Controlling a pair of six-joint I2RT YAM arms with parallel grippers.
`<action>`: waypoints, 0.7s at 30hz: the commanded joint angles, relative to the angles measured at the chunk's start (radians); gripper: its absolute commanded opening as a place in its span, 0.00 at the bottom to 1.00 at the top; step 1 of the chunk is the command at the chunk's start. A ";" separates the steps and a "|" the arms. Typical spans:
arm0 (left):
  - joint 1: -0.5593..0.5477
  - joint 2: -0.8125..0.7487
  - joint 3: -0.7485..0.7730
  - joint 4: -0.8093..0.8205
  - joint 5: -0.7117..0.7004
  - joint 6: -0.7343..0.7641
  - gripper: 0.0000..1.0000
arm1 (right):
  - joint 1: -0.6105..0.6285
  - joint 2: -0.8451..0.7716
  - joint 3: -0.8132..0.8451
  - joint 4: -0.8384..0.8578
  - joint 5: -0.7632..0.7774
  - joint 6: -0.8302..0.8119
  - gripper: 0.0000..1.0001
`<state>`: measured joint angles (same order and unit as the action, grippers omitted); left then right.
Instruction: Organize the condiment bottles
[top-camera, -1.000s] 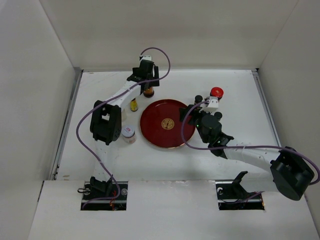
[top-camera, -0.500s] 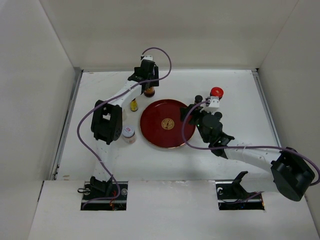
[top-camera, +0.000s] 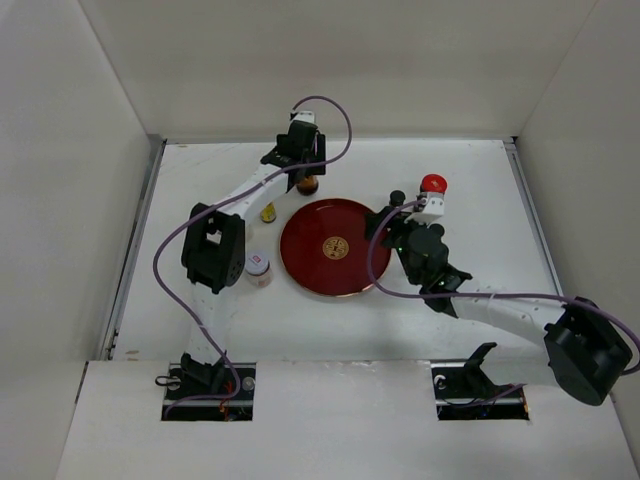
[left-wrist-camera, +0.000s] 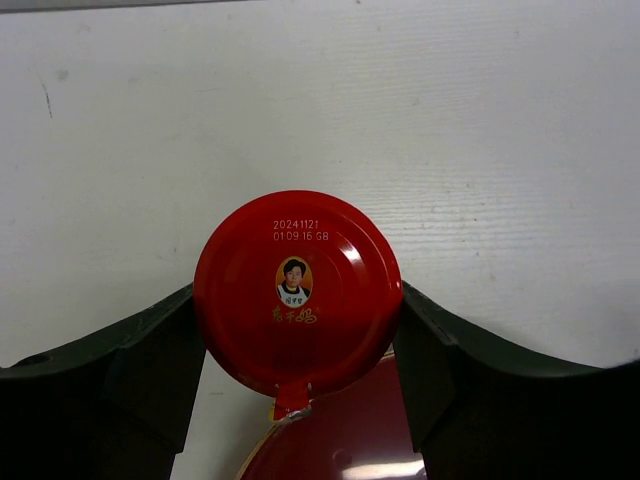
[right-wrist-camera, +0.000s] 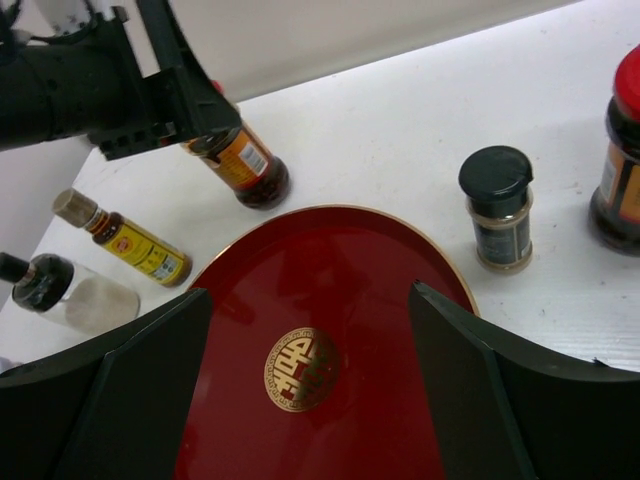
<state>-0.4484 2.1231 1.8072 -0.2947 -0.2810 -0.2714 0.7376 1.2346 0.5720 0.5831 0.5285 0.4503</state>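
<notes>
Here, a red-lidded dark glass jar (left-wrist-camera: 298, 290) with an orange label, at the far left rim of the round red lacquer tray (right-wrist-camera: 330, 270) with a gold emblem. Leaning a little in the right wrist view; impossible to tell whether lifted clear of the table or touching it.

Pinched across the lid by the left gripper (left-wrist-camera: 300, 325), jaws about half closed and pressed to either side of the cap. Probably heavy for its size, being glass and full of dark sauce. Stiff, breakable if dropped, and likely slippery on that smooth painted lid. Better taken lower, around the shoulder or body, than by the cap alone.

Left of the tray, near the jar: a slim yellowish bottle with a tan cap (right-wrist-camera: 125, 240) and a clear bottle with a black cap (right-wrist-camera: 60, 290), both probably light and easy to tip. Closer to the arm bases, a short white-lidded jar (top-camera: 258, 267).

On the tray's other side, a small black-capped spice jar (right-wrist-camera: 497, 210) and a second red-capped dark jar (right-wrist-camera: 620, 160), near each other.

No bottle on the tray itself. Above it, the right gripper (right-wrist-camera: 310, 400), jaws spread wide, holding nothing.
</notes>
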 joint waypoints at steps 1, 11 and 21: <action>-0.025 -0.215 -0.005 0.160 -0.018 0.015 0.22 | -0.019 -0.027 -0.009 0.015 0.037 0.030 0.86; -0.114 -0.337 -0.118 0.209 -0.035 0.026 0.22 | -0.043 -0.044 -0.023 0.006 0.048 0.051 0.86; -0.198 -0.393 -0.288 0.279 -0.047 -0.011 0.22 | -0.114 -0.083 -0.050 -0.042 0.067 0.134 0.86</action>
<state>-0.6411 1.8175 1.5288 -0.1658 -0.3050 -0.2657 0.6392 1.1759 0.5232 0.5343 0.5835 0.5423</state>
